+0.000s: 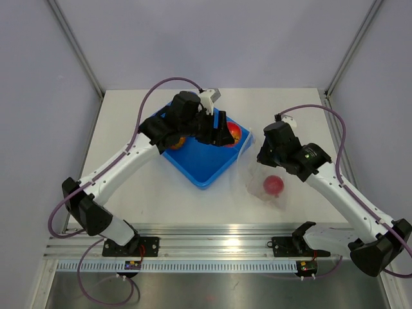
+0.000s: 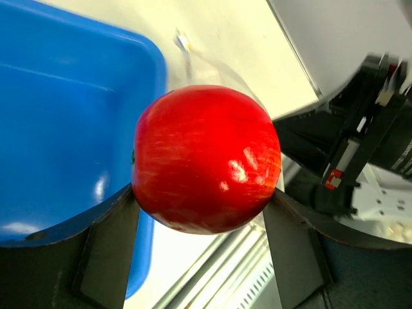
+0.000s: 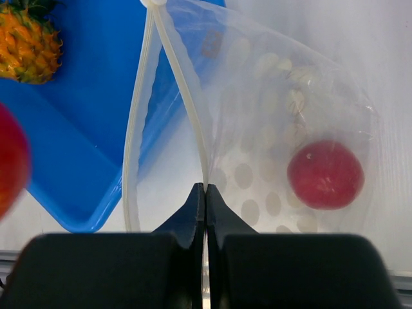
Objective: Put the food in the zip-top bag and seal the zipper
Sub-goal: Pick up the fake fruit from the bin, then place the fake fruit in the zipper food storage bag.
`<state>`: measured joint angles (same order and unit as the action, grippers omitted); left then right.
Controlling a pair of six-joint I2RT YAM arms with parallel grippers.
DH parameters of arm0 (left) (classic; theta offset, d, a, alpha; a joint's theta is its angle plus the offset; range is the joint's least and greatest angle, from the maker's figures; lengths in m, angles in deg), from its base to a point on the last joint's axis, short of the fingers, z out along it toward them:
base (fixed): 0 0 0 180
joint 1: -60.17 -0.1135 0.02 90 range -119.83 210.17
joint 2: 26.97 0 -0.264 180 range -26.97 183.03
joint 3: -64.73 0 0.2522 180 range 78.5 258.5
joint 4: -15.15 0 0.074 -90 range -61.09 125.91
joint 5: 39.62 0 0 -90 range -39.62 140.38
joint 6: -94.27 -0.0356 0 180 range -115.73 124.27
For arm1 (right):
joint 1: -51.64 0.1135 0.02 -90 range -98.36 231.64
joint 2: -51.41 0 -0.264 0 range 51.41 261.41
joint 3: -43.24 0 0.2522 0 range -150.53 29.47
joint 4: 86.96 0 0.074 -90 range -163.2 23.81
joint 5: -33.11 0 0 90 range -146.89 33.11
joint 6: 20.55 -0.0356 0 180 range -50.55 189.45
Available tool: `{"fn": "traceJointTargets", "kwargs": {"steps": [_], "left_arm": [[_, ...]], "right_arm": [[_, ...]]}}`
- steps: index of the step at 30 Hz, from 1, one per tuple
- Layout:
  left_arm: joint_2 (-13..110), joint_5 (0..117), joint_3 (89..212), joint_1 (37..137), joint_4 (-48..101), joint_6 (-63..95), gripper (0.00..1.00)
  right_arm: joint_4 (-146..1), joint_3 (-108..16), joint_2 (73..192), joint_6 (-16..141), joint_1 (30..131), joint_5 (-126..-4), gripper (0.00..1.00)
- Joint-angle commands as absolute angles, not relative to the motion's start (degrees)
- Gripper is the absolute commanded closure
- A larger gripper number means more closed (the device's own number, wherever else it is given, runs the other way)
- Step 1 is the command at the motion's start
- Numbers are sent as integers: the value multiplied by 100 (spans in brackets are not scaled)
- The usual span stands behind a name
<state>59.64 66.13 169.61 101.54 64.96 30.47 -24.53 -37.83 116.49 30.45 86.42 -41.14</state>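
My left gripper (image 2: 205, 190) is shut on a glossy red fruit (image 2: 206, 158), held above the right corner of the blue tray (image 1: 196, 170). The orange pineapple (image 3: 26, 48) lies in that tray, partly hidden under the left arm in the top view. The zip-top bag (image 3: 290, 96) lies right of the tray with its mouth open toward it. A second red fruit (image 3: 325, 175) sits inside the bag. My right gripper (image 3: 205, 188) is shut on the zipper (image 3: 193, 116) strip of one lip; the other lip (image 3: 134, 141) bows away from it.
The blue tray (image 2: 58, 129) is the nearest obstacle, its right wall touching the bag's mouth. An aluminium rail (image 1: 212, 244) runs along the table's near edge by the arm bases. Grey walls close the table's back and sides.
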Motion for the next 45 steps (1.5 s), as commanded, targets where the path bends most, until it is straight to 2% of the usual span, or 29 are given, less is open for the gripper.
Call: {"fn": "traceJointTargets", "kwargs": {"steps": [1,8,15,17,18,19,21,25,33,41,45], "left_arm": [[6310,7499,16700,10314,5950,3441,64],[6847,7385,17078,10728,5941,3503,64],[7322,6990,17517,10913,6326,3415,51],[7462,6832,17657,10939,6441,3380,35],[7506,6814,17693,10948,6529,3372,23],[7542,6813,17711,10974,6538,3363,6],[7516,6831,17781,11018,6608,3328,1],[7235,6796,17851,11115,6679,3205,1],[6470,6128,17281,11141,6881,2932,17],[6443,6163,16542,11247,6583,3231,22],[6610,6207,16621,11361,6591,3126,36]], "right_arm": [[-2679,-3987,11574,3043,8671,-4168,100],[-2600,-3943,11416,2999,8671,-4151,100],[-2521,-4005,11320,3052,8671,-4142,100],[-2529,-4005,11267,3043,8671,-4168,100],[-2529,-3996,11249,3034,8671,-4168,100],[-2529,-3979,11214,3034,8671,-4168,100],[-2486,-3961,11188,3034,8671,-4133,100],[-2442,-3908,11091,3008,8671,-4089,100],[-2336,-3890,10915,2982,8671,-4054,100],[-2204,-3829,10713,2894,8671,-4028,100],[-2195,-3820,10599,2815,8671,-4115,100]]}}
